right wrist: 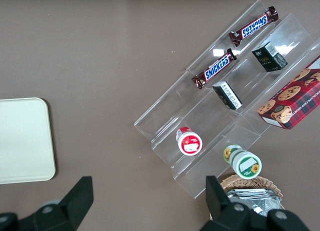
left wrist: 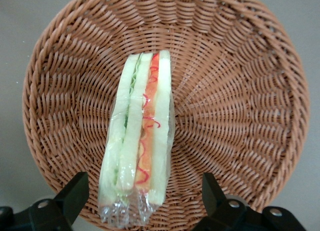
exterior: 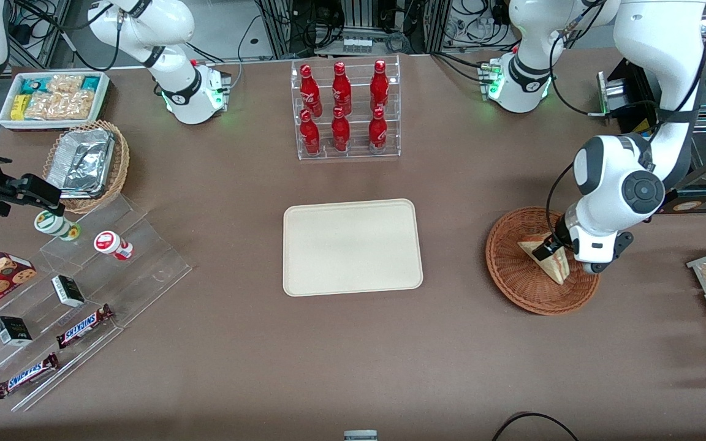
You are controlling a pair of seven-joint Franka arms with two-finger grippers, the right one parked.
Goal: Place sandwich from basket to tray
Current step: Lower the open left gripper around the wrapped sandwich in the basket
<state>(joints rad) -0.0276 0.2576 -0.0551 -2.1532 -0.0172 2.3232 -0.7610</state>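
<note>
One wrapped triangular sandwich point(left wrist: 137, 136), tool point(left wrist: 145, 196) astride.

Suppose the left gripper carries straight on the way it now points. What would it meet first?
Probably the sandwich: the open gripper points down into the basket, fingers on either side of it.

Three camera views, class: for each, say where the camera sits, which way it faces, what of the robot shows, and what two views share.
Front view: high over the brown table, looking down; both white arms show, the left pincer above the round reddish-brown wicker basket.
Left wrist view: on the working arm, facing down at the wrapped triangular sandwich; open pincer fingers straddle it.
Right wrist view: on the parked arm, facing down.
Shared: the cream rectangular tray appears in front and right wrist views.
</note>
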